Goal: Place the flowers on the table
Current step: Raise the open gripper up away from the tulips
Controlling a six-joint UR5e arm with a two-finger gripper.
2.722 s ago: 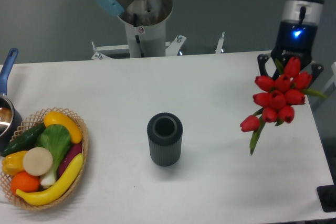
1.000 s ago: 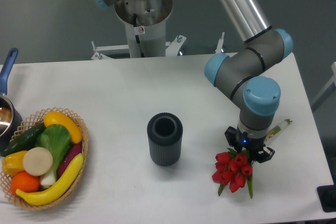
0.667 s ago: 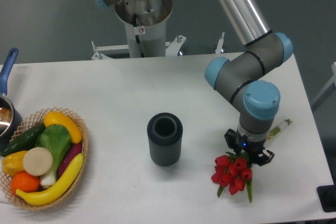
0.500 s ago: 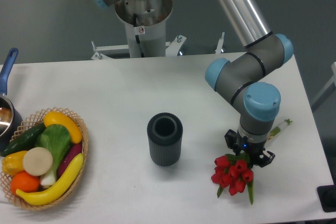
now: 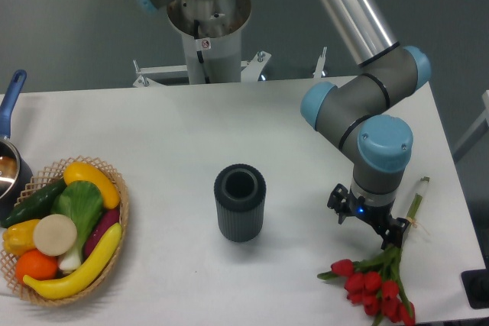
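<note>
- While the gripper (image 5: 372, 224) sits low over the front right part of the table (image 5: 153, 127), the flowers (image 5: 376, 284) lie below it near the front right corner, red heads toward the front edge, stems running up and back toward the wrist.
- A pale stem end (image 5: 419, 191) shows past the wrist on the far side, so the bunch appears to pass under or through the fingers.
- Finger state: open. The fingers are spread wide apart and have let go of the stems.
- The heads look flat on the table, or nearly so; contact cannot be confirmed from this angle.
- The vase (image 5: 240, 202) stands upright mid-table, well apart from the bunch. The basket (image 5: 114, 219) of toy produce sits at the far left beside a pot (image 5: 9, 159).
- Risk 1: the heads lie just beside the front edge. Any drag forward or outward as the arm leaves could push the bunch off the table.
- Risk 2: if the fingers catch the stems when the arm lifts, the bunch rises with it and the placement is undone.
- Risk 3: leaves could snag on a finger and shift the bunch sideways.
</note>
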